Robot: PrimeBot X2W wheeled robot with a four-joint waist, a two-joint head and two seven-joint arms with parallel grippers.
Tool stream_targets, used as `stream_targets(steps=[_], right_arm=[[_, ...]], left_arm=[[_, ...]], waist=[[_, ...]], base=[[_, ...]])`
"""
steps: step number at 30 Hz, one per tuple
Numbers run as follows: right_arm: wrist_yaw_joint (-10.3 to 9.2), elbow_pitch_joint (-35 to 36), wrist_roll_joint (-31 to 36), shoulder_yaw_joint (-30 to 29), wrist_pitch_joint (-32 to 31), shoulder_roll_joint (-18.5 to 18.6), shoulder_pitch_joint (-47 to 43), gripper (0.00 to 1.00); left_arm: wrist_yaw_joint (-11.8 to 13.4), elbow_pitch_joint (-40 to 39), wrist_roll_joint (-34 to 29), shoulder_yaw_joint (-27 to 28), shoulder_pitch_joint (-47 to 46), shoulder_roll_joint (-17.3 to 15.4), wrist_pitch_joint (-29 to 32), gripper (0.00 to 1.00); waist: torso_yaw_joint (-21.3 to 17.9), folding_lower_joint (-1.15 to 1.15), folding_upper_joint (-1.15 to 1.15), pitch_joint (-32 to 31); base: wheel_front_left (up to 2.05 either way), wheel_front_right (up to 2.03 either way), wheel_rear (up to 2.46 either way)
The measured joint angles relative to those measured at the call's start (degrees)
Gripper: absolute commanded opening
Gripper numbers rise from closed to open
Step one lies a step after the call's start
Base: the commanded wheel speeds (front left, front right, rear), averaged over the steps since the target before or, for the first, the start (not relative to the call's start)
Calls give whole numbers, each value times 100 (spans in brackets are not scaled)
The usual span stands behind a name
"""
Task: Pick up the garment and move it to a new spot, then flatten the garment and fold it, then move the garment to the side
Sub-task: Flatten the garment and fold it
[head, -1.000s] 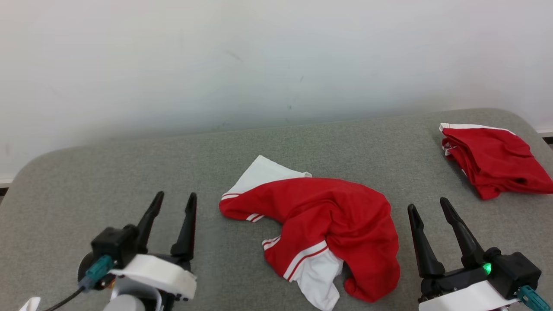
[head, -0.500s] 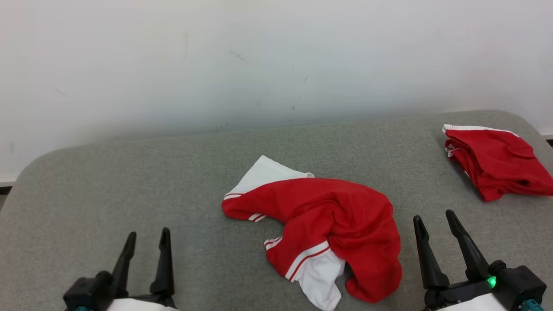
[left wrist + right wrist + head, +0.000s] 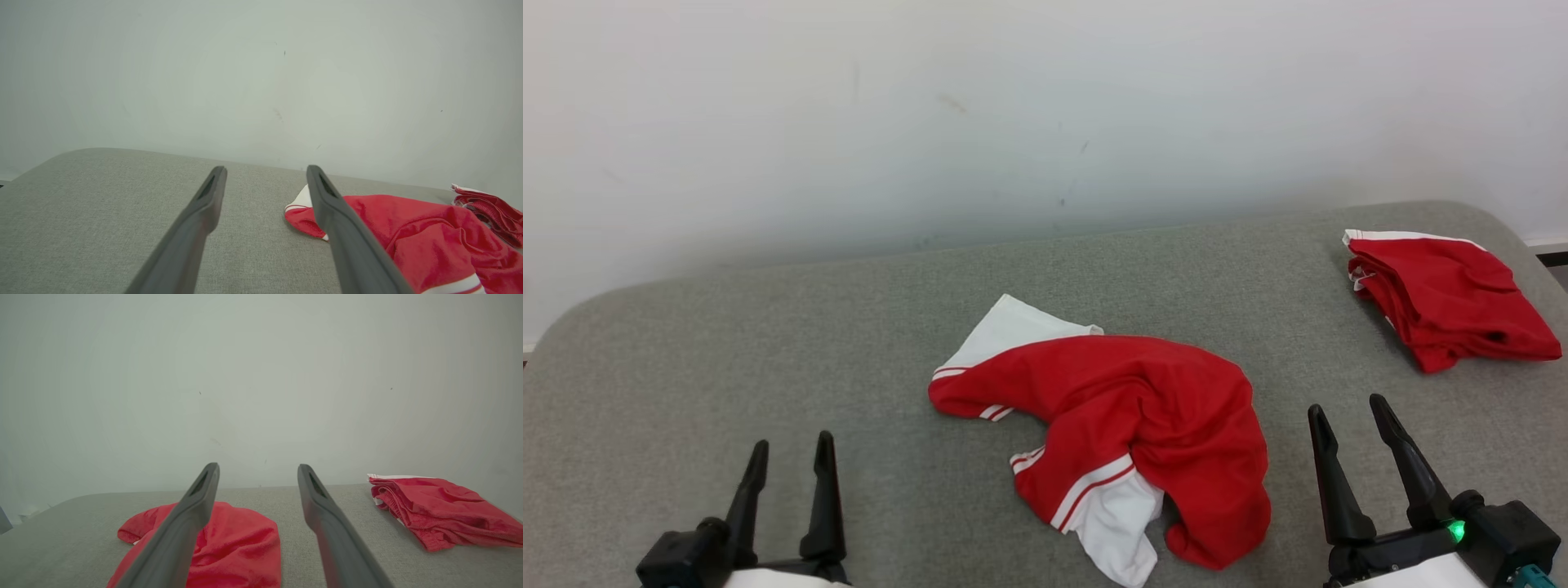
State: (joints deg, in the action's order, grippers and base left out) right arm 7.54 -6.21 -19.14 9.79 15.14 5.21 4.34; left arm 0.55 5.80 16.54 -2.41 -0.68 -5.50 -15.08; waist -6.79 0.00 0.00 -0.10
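A folded red piece [image 3: 1445, 298] is lying near the far right corner of the grey padded surface [image 3: 727, 343], well apart from the garment [image 3: 1127, 433]; a pale wall [image 3: 1045, 106] is rising just behind the surface's far edge; the garment itself, red with white panels and striped trim, is lying crumpled in a heap at the middle of the surface, one white flap poking toward the wall and another toward the near edge; bare grey cloth is showing between it and each gripper.

The left gripper [image 3: 792, 441] is hovering at the near left, its two dark fingers pointing toward the wall and standing apart, gripping nothing; the right gripper [image 3: 1347, 404] is hovering at the near right, just beside the garment's right bulge, its fingers likewise spread wide, holding nothing and leaning a little leftward; a green light [image 3: 1456, 532] is glowing on its body.

The surface's far corners are rounding off at left and right; a wide bare stretch is lying open to the left of the garment; a narrower strip is running between the garment and the folded red piece, which is sitting close to the right edge.
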Motion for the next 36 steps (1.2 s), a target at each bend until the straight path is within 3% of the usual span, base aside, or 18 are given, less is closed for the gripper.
stream_targets(steps=[6,13,28,36], right_arm=[[0,7,3,12,0,1,17,100],[1,29,44,15,1,11,152,100],[1,125,97,-213,1,-99,342,100],[1,155,98,-220,0,-143,378,100]], left_arm=[[-214,100,-74,12,4,87,1,100],[-563,566,-30,-565,-143,178,58,100],[-735,1592,575,-1289,-662,205,2083,100],[-747,1711,702,-1298,-839,171,2238,100]], waist=[[-90,0,0,8],[-284,0,0,49],[-1062,0,0,451],[-1334,0,0,653]], base=[[0,0,0],[0,0,0],[0,0,0],[0,0,0]])
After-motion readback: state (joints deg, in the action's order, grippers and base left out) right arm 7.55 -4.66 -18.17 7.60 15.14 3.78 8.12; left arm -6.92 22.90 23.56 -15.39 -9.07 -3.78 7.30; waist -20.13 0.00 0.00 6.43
